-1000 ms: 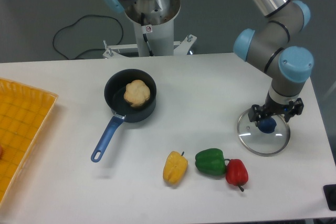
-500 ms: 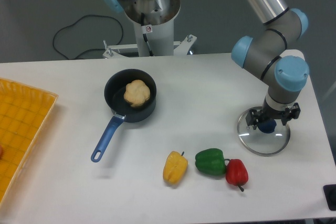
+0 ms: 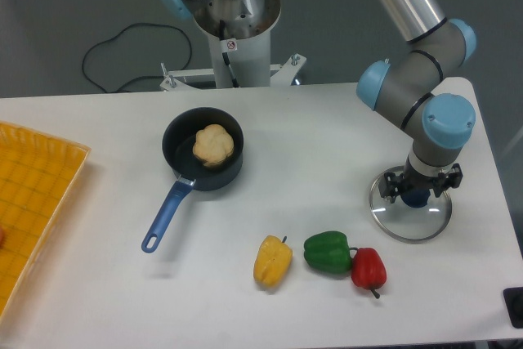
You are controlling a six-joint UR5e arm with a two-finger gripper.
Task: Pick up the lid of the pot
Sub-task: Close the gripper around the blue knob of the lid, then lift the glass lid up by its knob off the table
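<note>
The lid (image 3: 391, 220) lies flat at right, below mid-frame, its blue knob (image 3: 416, 198) facing up; being round, it has no distinct long axis. The gripper (image 3: 423, 185) is over it, fingers spread apart, ungrasping.

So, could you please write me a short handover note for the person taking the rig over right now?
Gripper: open, low at the lid, a finger on either side of the blue knob in this view; contact can't be told.
Glass lid: lying on the table, right of the green pepper and above the red pepper in the picture.
Done: gripper brought to the knob.
Left: close on the knob, then lift the lid.
</note>
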